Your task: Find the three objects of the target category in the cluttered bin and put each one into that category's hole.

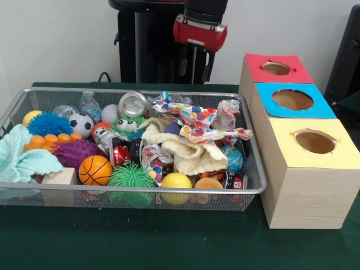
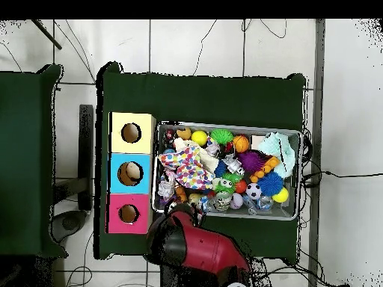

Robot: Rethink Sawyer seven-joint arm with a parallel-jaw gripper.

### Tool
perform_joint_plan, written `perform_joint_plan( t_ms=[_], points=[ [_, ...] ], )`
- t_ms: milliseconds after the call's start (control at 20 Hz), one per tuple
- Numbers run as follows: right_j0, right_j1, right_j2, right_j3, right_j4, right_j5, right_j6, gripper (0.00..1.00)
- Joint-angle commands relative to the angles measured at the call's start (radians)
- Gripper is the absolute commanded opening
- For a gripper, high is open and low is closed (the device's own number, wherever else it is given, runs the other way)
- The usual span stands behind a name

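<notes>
A wire bin (image 1: 254,185) on a green desk (image 1: 169,242) is crowded with balls, crushed cans and cloths, beside a wooden box (image 1: 304,191) with red, blue and yellow holes on top. The robot's gripper (image 1: 197,64) hangs above the bin's back edge, its jaws parted and empty. Nothing looks sorted yet, so all three picks likely remain.

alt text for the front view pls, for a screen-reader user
A wire mesh bin on a green table is crammed with balls, crumpled cloths and cans, including a small basketball near the front. To its right stands a wooden box with red, blue and yellow tops, each with a round hole. The robot's gripper hangs above the bin's far edge.
</notes>
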Motion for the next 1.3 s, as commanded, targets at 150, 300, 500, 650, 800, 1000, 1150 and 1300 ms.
perform_joint_plan(
  t_ms=[150, 300, 500, 650, 800, 1000, 1150, 1300],
  points=[
    [-0.013, 0.008, 0.064, -0.118, 0.070, 0.094, 0.154, 1.00],
    [-0.005, 0.039, 0.066, -0.164, 0.075, 0.101, 0.143, 1.00],
    [-0.009, 0.070, 0.071, -0.201, 0.074, 0.099, 0.132, 1.00],
    [-0.018, 0.095, 0.078, -0.216, 0.068, 0.080, 0.125, 1.00],
    [-0.027, 0.104, 0.086, -0.231, 0.058, 0.076, 0.115, 1.00],
    [-0.042, 0.119, 0.102, -0.245, 0.041, 0.045, 0.107, 1.00],
    [-0.059, 0.139, 0.120, -0.247, 0.030, 0.011, 0.109, 1.00],
    [-0.067, 0.160, 0.127, -0.239, 0.020, -0.038, 0.122, 1.00]
  ],
)
